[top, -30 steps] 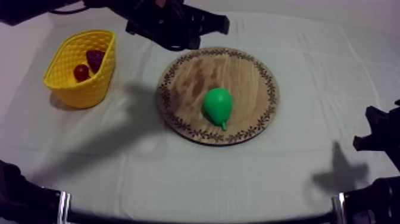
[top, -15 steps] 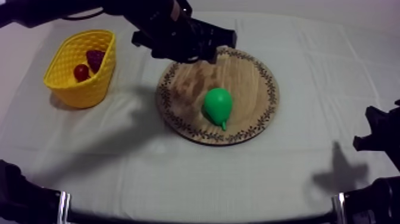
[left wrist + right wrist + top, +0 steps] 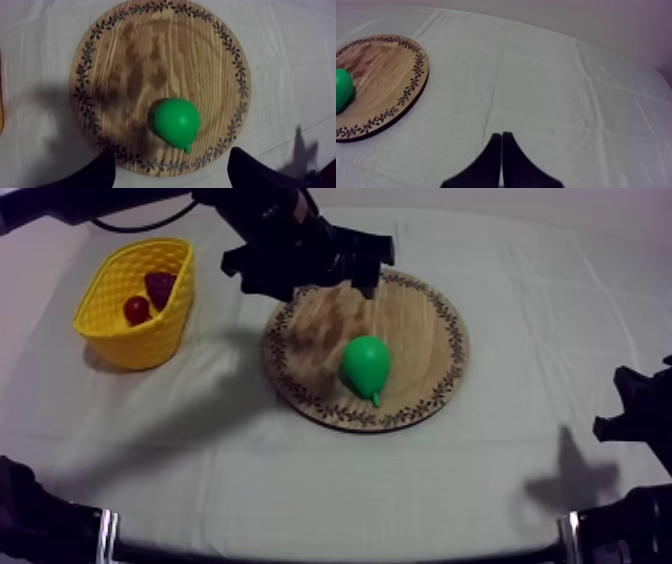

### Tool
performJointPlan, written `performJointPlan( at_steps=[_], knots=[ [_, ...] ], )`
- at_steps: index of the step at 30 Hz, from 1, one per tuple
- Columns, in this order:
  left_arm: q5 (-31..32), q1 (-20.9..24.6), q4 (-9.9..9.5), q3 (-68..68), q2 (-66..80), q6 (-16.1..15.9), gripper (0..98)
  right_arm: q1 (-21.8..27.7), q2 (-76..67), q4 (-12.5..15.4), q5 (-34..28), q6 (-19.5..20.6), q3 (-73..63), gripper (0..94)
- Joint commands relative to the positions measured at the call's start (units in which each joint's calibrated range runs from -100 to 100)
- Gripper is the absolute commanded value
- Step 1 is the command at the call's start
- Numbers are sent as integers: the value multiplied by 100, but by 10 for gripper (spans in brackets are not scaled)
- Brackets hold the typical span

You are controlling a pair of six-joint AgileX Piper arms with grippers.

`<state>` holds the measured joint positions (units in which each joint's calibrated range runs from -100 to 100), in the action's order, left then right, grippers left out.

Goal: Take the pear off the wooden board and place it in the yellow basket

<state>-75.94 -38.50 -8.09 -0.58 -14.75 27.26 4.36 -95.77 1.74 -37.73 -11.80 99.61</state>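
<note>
A green pear [image 3: 366,364] lies on the round wooden board [image 3: 425,313], stem toward the near rim. My left gripper [image 3: 308,273] hangs over the board's far left rim, above and behind the pear. In the left wrist view its two black fingers [image 3: 102,170] stand wide apart with nothing between them, the pear [image 3: 176,121] on the board [image 3: 150,50] just ahead of them. The yellow basket [image 3: 120,338] stands at the far left. My right gripper [image 3: 501,145] is a narrow shut wedge over bare cloth, with the board [image 3: 381,75] and pear [image 3: 341,90] off to one side.
The basket holds a small red fruit [image 3: 136,309] and a dark bunch of grapes [image 3: 159,285]. My right arm [image 3: 635,413] rests low at the table's right edge. Open cloth lies between basket and board and along the front.
My left gripper has come down a little over the board's far left rim, and its fingers have spread from shut to wide apart. The pear and my right arm have not moved.
</note>
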Motion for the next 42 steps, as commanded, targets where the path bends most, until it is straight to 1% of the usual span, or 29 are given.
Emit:
performJointPlan(
  at_steps=[1, 7, 11, 17, 21, 25, 32, 37, 42],
  knots=[
    [-22, 2, 45, -6, -45, -12, 861, 0, 1, -1, -1, 0, 5, 5],
    [-63, -3, 258, -81, -331, -73, 907, 0, 1, -1, -1, 0, 5, 5],
    [-69, -29, 347, -7, -642, -47, 934, 0, 1, -1, -1, 0, 5, 5],
    [156, -46, 382, 349, -1292, 113, 950, 0, 1, -1, -1, 0, 5, 5],
    [344, -42, 359, 688, -1779, 175, 948, 0, 1, -1, -1, 0, 5, 5],
    [376, -41, 342, 1084, -2319, 200, 945, 0, 1, -1, -1, 0, 5, 5],
    [-446, 14, 423, 2158, -3163, 183, 951, 0, 1, -1, -1, 0, 5, 5],
    [-885, 28, 475, 2552, -3497, 141, 950, 0, 1, -1, -1, 0, 5, 5],
    [-1145, 31, 521, 2794, -3707, 61, 895, 0, 1, -1, -1, 0, 5, 5]
  ],
)
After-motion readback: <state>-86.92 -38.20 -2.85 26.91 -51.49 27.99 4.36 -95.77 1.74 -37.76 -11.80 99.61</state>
